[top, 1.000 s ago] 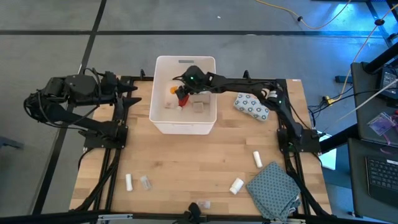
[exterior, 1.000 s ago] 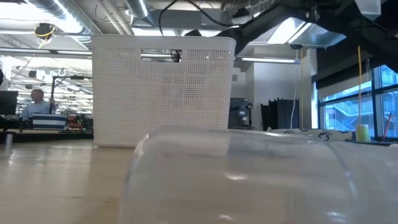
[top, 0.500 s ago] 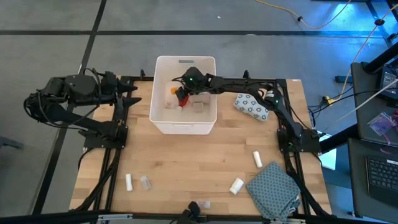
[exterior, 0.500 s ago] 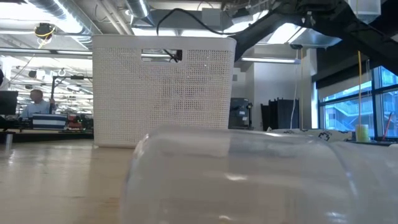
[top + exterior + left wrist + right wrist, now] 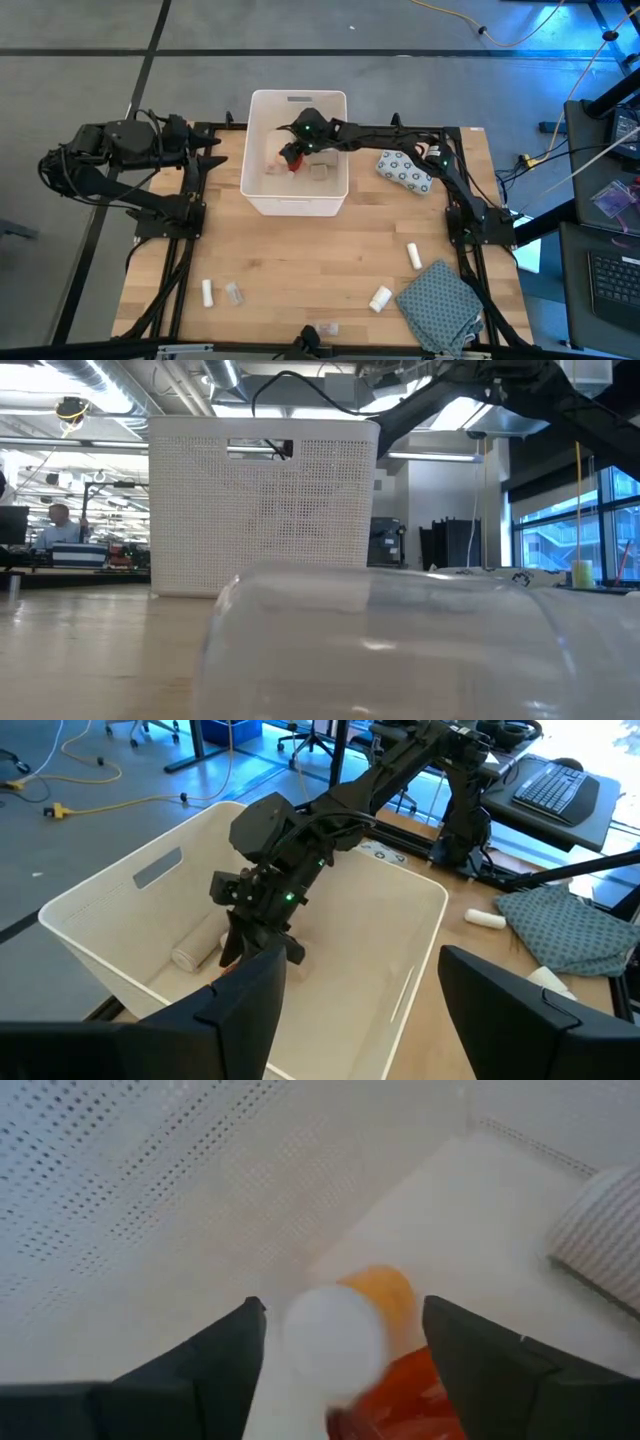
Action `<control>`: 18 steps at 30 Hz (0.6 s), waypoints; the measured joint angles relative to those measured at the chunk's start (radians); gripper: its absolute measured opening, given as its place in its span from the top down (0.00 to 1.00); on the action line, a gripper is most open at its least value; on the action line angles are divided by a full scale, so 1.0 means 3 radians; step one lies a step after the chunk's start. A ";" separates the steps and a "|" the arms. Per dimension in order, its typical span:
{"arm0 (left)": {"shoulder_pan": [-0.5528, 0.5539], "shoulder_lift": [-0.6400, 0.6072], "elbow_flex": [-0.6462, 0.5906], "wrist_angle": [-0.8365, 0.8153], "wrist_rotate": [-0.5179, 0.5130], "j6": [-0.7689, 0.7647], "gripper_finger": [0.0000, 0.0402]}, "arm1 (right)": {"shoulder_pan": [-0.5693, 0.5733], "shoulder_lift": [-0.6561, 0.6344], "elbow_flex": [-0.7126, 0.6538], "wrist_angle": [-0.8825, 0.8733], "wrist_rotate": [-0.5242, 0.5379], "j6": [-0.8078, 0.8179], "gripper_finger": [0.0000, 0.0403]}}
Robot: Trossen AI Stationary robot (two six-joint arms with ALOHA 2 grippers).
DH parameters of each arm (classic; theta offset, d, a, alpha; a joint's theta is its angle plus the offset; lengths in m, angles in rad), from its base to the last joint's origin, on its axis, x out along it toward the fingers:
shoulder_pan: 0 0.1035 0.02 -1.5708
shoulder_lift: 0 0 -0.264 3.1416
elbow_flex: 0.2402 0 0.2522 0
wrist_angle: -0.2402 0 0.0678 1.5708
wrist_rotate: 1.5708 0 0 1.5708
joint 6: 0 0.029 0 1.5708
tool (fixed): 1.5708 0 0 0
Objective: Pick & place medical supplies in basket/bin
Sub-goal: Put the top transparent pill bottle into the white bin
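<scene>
While my right hand [image 5: 291, 157] hangs inside the tub [image 5: 262, 196] with fingers apart around the red bottle [image 5: 395, 1380] with the white cap [image 5: 333, 1335] — light, stiff, slick plastic — I'd grip its body, not the cap; my left hand [image 5: 355, 995] waits open beside the tub.

Inside the white perforated plastic bin [image 5: 150, 1190], a red-orange translucent bottle with a white round cap [image 5: 372, 1342] is seen between the two dark fingers [image 5: 215, 1370] of the right tool [image 5: 345, 1365], which are spread apart. A white ribbed roll [image 5: 598, 1230] lies farther off on the bin's floor.
</scene>
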 joint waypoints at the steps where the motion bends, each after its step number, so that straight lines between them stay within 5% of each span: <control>1: 0.0000 0.0000 0.0000 0.0000 0.0000 0.0000 0.36 | 0.0000 0.0000 0.0015 -0.0008 0.0000 0.0056 0.30; 11: 0.0001 -0.0012 -0.0001 0.0001 0.0216 0.0053 0.36 | 0.0028 0.0001 0.0823 -0.0315 -0.0605 -0.0405 0.25; 18: 0.0001 -0.0003 -0.0001 0.0005 0.0371 0.0071 0.37 | 0.0285 -0.0028 0.1717 -0.1493 0.0141 -0.1202 0.25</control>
